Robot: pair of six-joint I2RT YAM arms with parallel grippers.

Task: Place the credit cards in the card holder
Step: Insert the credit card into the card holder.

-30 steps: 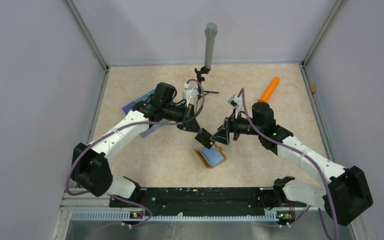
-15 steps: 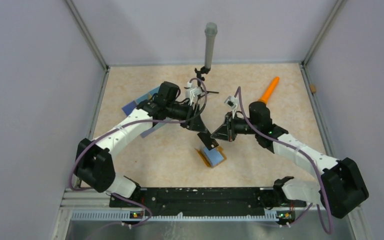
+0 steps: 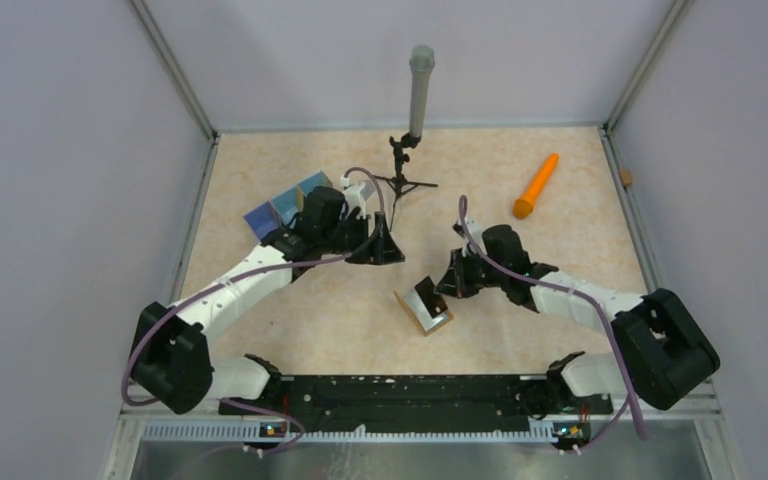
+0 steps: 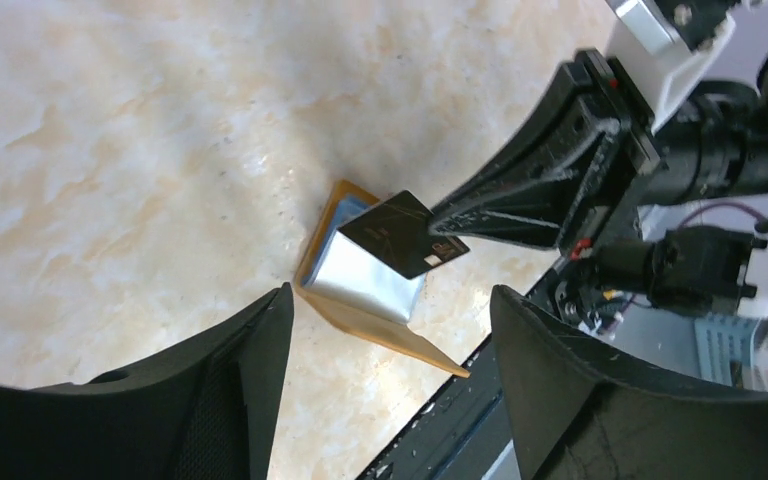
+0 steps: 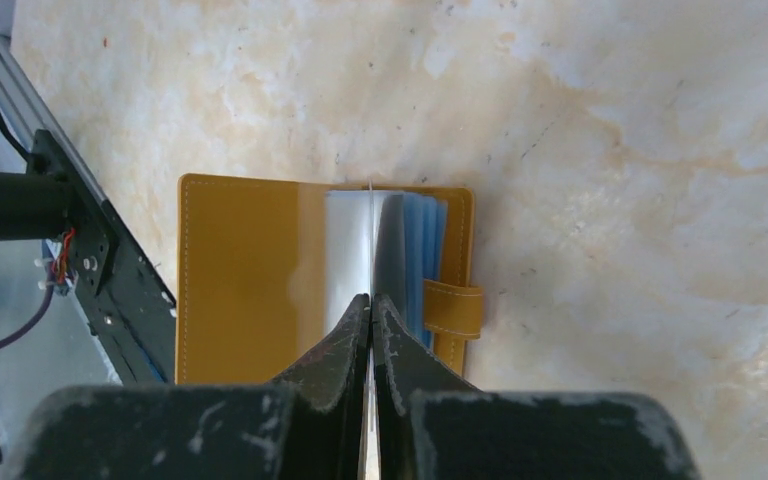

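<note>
The card holder (image 3: 436,322), a mustard wallet with bluish pockets (image 5: 426,250) and a snap tab (image 5: 452,309), lies open on the table. My right gripper (image 3: 441,287) is shut on a dark credit card (image 4: 406,235) and holds it tilted, with its lower edge above the holder's pockets. In the right wrist view the card is edge-on between the fingers (image 5: 345,340). My left gripper (image 3: 392,250) is open and empty, up and to the left of the card holder (image 4: 355,285), apart from it. No other credit cards show.
A blue divided tray (image 3: 285,210) sits behind the left arm. An orange cone-shaped stick (image 3: 537,186) lies at the back right. A grey cylinder on a small tripod (image 3: 420,90) stands at the back centre. The black base rail (image 3: 400,390) runs along the near edge.
The card passed from left gripper to right: the right shut on it, the left opened and drew back up-left. The right arm brought the card over the open card holder.
</note>
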